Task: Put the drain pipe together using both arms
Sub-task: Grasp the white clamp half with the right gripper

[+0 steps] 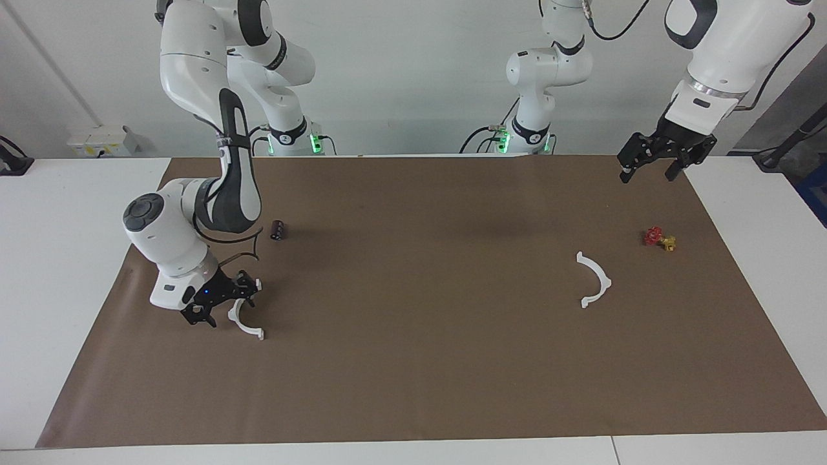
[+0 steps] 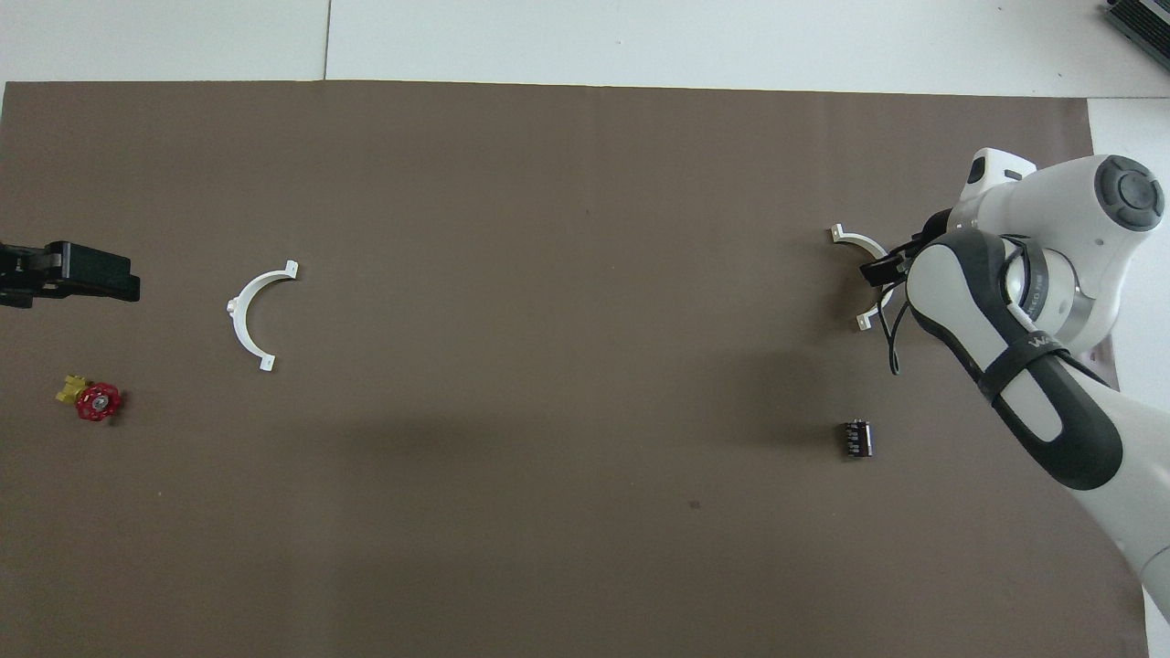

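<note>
One white half-ring [image 1: 251, 329] of the drain pipe lies on the brown mat toward the right arm's end; it also shows in the overhead view [image 2: 856, 238]. My right gripper [image 1: 227, 302] is down at the middle of its arc and covers that part [image 2: 879, 272]. The other half-ring [image 1: 598, 281] lies alone on the mat toward the left arm's end [image 2: 245, 315]. My left gripper [image 1: 649, 171] is open and empty, raised over the mat's edge at that end [image 2: 101, 274], apart from both half-rings. The left arm waits.
A small red-and-yellow piece [image 1: 659, 239] lies nearer to the robots than the second half-ring [image 2: 93, 400]. A small dark cylinder [image 1: 278, 229] lies nearer to the robots than the first half-ring [image 2: 856, 438]. White table [image 1: 64, 258] surrounds the mat.
</note>
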Motion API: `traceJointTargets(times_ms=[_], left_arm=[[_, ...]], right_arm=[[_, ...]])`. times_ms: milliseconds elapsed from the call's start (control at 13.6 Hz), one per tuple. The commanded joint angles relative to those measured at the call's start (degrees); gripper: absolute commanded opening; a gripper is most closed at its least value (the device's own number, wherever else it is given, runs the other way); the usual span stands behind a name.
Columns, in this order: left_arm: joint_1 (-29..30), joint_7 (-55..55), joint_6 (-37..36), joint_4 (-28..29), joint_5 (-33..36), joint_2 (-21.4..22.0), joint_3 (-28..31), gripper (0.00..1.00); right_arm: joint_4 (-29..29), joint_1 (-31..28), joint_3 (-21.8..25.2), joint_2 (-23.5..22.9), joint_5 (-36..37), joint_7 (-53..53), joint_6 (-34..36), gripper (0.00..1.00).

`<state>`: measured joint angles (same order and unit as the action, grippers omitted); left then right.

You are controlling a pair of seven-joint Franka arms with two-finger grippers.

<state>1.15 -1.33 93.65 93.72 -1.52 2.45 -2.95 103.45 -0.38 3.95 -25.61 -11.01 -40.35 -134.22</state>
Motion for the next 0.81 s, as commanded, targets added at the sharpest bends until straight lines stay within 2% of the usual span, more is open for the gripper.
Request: traceJointTargets(times_ms=[0, 147, 368, 442, 516, 736], left_arm=[[0.08, 0.62, 0.22, 1.20, 0.03, 1.24, 0.14, 1.00], [0.08, 0.62, 0.22, 1.12, 0.03, 1.24, 0.14, 1.00], [0.08, 0.62, 0.31, 1.12, 0.03, 1.24, 0.14, 1.00], [0.08, 0.62, 0.31, 1.12, 0.03, 1.24, 0.14, 1.00], [0.08, 0.62, 0.31, 1.12, 0.03, 1.24, 0.14, 1.00], [0.08, 0.62, 0.39, 1.12, 0.03, 1.24, 0.14, 1.00]], right_arm=[[0.52, -0.41, -0.26, -0.57, -0.50, -1.22, -1.57, 0.73], [1.14, -0.32, -0.09, -0.75, 0.72, -0.17, -1.92, 0.64], [2.46, -0.23, 0.00, -0.84, 5.46, 3.08, -4.03, 0.60], [2.54, -0.32, 0.00, -0.84, 6.09, 3.17, -4.12, 0.44], [2.46, -0.24, -0.08, -0.84, 7.31, 3.26, -4.04, 0.00], [2.11, 0.38, 0.00, -0.76, 8.55, 6.25, -2.38, 0.00]])
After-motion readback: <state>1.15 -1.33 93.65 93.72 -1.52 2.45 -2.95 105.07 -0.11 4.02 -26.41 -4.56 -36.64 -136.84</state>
